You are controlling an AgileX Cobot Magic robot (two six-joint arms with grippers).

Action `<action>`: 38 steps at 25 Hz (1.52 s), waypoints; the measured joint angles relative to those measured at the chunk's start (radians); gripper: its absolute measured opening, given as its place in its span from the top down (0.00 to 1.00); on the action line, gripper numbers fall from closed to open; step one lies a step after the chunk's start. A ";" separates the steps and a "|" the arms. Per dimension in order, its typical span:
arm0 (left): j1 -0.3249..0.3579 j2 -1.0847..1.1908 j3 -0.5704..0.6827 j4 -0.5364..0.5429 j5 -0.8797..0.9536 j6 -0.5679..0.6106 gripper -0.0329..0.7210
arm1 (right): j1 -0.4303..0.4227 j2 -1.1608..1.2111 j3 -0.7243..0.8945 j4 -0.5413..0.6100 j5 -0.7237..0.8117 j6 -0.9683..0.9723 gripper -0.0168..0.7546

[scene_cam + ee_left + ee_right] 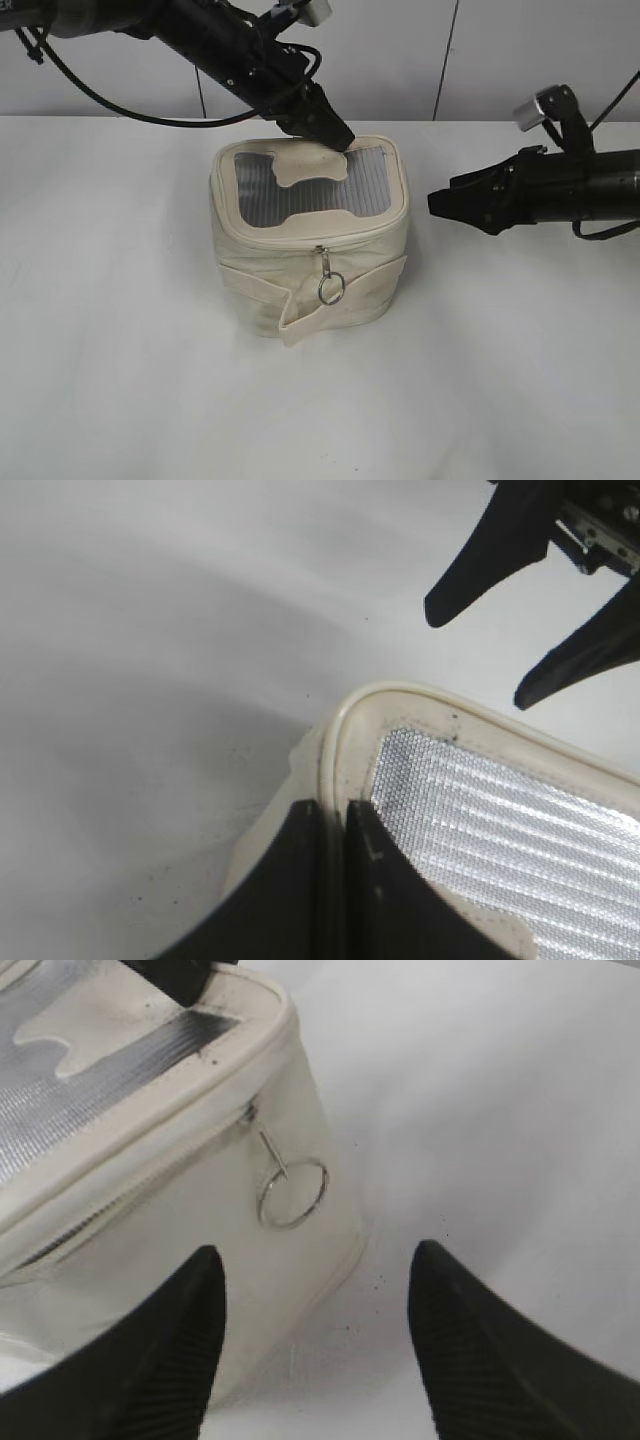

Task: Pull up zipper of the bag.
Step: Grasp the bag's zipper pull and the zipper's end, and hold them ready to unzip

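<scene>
The cream boxy bag (250, 275) stands upright mid-table, with its grey ribbed window and cream patch on top. The zipper (300, 243) runs round the top rim. One silver pull with a ring (331, 288) hangs at the front. A second ring pull (292, 1192) hangs on the side that faces my right gripper. My left gripper (343, 140) is shut on the bag's top rim at the far edge; in the left wrist view (335, 815) the cream piping sits between its jaws. My right gripper (437, 203) is open and empty, right of the bag; in the right wrist view (318, 1250) the ring pull lies just ahead of its jaws.
The bag stands on a white table (120, 350), with a pale wall behind. The strap band's loose end (300, 325) sticks out at the bag's front bottom. The left arm's cable (110, 100) hangs over the back left.
</scene>
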 joint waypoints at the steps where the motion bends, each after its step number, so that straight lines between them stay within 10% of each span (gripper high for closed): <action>1: 0.000 0.000 0.000 0.000 0.000 0.000 0.90 | 0.000 0.013 -0.003 0.001 0.000 -0.008 0.38; 26: 0.000 -0.009 0.000 0.021 0.002 0.000 0.90 | 0.156 0.144 -0.145 0.109 -0.145 -0.091 0.41; 33: 0.000 -0.009 0.000 0.021 0.002 0.000 0.90 | 0.161 0.153 -0.181 0.103 -0.127 -0.070 0.89; 38: 0.000 -0.009 0.000 0.023 0.000 0.000 0.90 | 0.160 0.153 -0.182 -0.002 -0.128 0.063 0.97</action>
